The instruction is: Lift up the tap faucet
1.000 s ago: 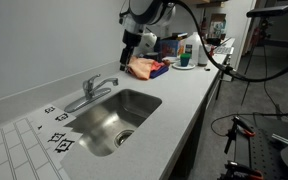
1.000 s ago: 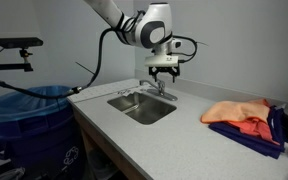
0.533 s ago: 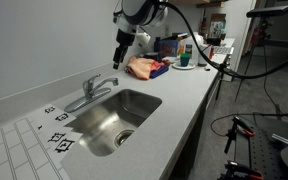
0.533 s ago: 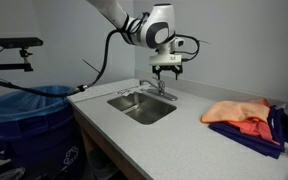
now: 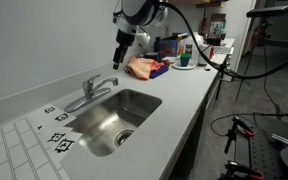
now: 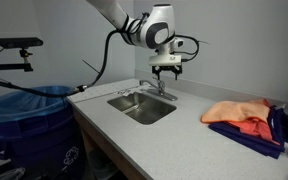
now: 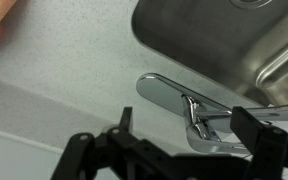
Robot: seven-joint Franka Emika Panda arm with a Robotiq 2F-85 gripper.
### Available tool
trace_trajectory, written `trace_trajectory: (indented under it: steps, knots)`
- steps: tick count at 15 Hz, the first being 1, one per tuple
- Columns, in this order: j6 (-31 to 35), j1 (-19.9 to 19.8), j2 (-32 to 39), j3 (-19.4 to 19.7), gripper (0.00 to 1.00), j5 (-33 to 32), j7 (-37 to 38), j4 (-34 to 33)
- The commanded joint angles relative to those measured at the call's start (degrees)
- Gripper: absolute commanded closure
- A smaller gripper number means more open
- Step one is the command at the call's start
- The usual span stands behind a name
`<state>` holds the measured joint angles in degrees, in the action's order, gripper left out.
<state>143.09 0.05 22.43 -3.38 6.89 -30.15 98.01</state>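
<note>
The tap faucet is small shiny chrome and stands at the back edge of the steel sink, with its slim lever on top. It also shows in an exterior view and in the wrist view. My gripper hangs in the air above and to the side of the faucet, apart from it, and is also seen in an exterior view. In the wrist view the gripper is open and empty, its two dark fingers spread either side of the faucet below.
The steel sink basin is sunk into the grey counter. Orange and purple cloths lie on the counter beyond the gripper, with bottles and clutter behind. A blue bin stands beside the counter. A white wall runs behind the faucet.
Over the last second my gripper moved a little toward the wall, nearer above the faucet. It has moved only slowly for the last half second.
</note>
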Motion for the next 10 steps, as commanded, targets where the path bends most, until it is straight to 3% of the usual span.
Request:
trace_trajectory:
  steps: [1,4,10]
  knots:
    - [2.24,-0.93,0.63,-2.12,0.00,-1.41,0.27,1.35]
    - [5.13,-0.48,1.45,-3.70,0.00,-1.05,0.29,3.15]
    - [18.26,1.43,3.71,-5.32,0.00,-4.71,2.85,5.23]
